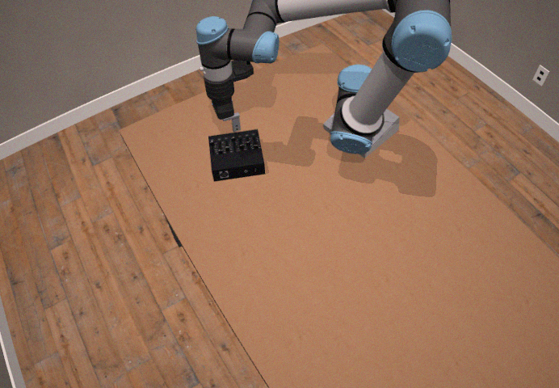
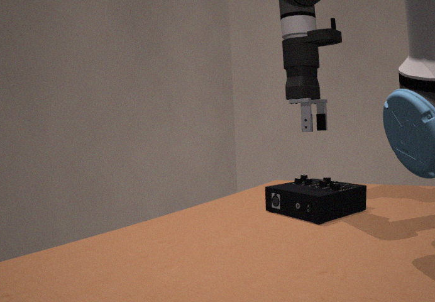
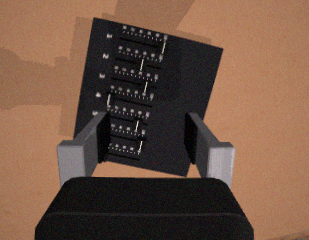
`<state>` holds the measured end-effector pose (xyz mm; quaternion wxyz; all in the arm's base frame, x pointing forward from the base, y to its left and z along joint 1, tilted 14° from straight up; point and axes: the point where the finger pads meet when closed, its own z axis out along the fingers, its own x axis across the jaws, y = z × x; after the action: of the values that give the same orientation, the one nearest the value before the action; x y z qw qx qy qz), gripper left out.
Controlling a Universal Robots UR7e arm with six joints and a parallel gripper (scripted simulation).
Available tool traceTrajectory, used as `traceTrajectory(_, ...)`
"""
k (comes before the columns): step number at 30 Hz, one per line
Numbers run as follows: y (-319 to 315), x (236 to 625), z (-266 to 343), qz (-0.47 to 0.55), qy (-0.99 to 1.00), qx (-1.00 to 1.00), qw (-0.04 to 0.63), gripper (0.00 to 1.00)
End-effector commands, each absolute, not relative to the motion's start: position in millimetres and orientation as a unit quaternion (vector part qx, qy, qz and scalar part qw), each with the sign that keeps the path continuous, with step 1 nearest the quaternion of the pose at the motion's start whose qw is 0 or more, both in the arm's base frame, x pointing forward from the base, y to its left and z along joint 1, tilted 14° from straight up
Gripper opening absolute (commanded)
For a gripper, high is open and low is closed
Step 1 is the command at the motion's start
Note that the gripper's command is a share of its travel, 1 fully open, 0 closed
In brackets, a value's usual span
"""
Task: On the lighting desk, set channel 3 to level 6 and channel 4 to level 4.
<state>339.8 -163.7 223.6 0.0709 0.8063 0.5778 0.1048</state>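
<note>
The lighting desk (image 1: 239, 169) (image 2: 332, 207) (image 3: 189, 80) is a black box standing on its feet on the brown table (image 1: 335, 251) (image 2: 189, 256) (image 3: 261, 27). Its several faders (image 1: 237, 145) (image 2: 302, 178) (image 3: 130, 103) lie in parallel rows on the top face. Their cap lines and levels can be seen in the wrist view. My gripper (image 1: 235, 126) (image 2: 313, 128) (image 3: 147, 127) is open and empty. It points straight down and hangs well above the desk, over the fader rows near the desk's back edge. In the wrist view the two fingers frame the lower fader rows.
The robot's base (image 1: 363, 128) stands on the table to the right of the desk. The arm's big blue joint (image 2: 419, 135) fills the right of the exterior view. The table's left edge (image 1: 170, 229) runs close to the desk, with wooden floor (image 1: 60, 229) beyond.
</note>
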Motion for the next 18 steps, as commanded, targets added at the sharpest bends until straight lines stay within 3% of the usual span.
traceTrajectory(1,-160,339,217,0.109,0.509,0.851,0.063,1.0)
traceTrajectory(18,-148,343,191,0.124,0.22,0.967,0.025,1.0)
